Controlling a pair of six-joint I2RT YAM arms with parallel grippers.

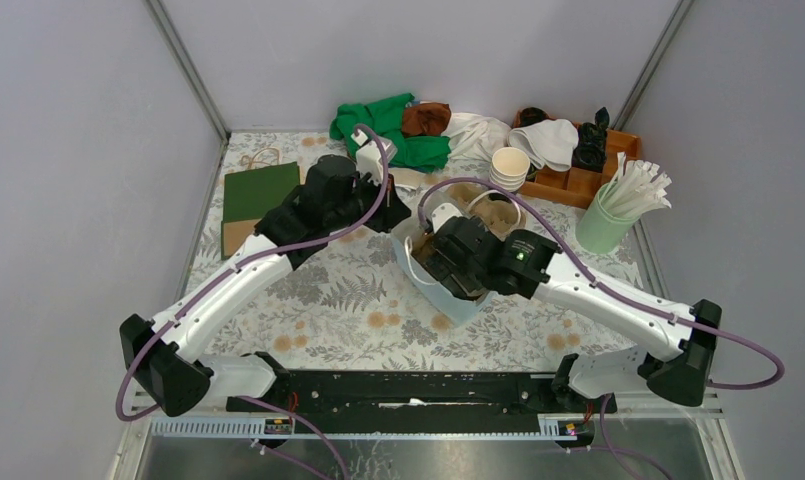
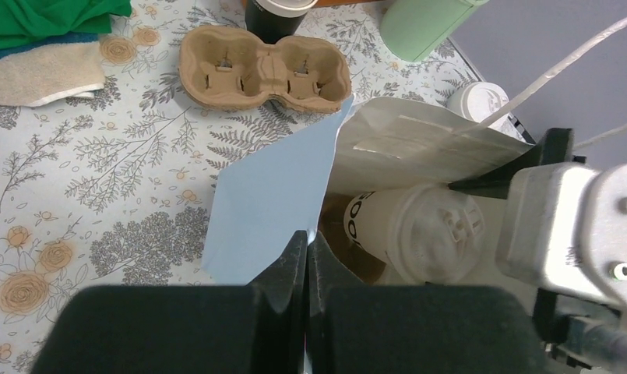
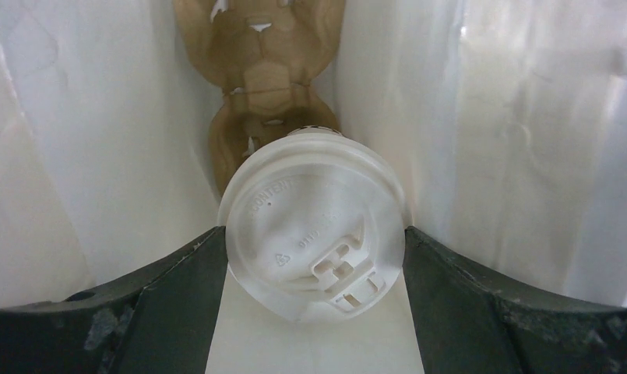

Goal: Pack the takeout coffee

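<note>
**Fig. 1. Lowering the lidded cup into a bag held open**

The right gripper (image 3: 314,243) stood inside the white paper bag (image 3: 481,125). Its two dark fingers (image 3: 177,288) were spread wide and clamped on opposite sides of the takeout coffee (image 3: 314,226), at the level of its white lid. The cup therefore sat between the bag's walls, lid facing the wrist camera. In the right wrist view a brown pulp tray (image 3: 263,86) lay on the bag floor at twelve o'clock from the lid. Whether the cup's base touched it could not be told.

The left gripper (image 2: 306,261) had its fingers pressed together on the bag's rim, at eleven o'clock of the bag in the overhead view, pulling the mouth apart. A second pulp tray (image 2: 263,70) rested on the floral table (image 2: 84,195), at eleven o'clock from the bag mouth in the left wrist view, just beside the bag's far corner.

The step in hand was judged to be setting the cup down in the bag. The next move probably called for a straight descent until the base seated in a tray well. The fingers would then part and lift clear of the lid, with the rim pinch holding.
</note>
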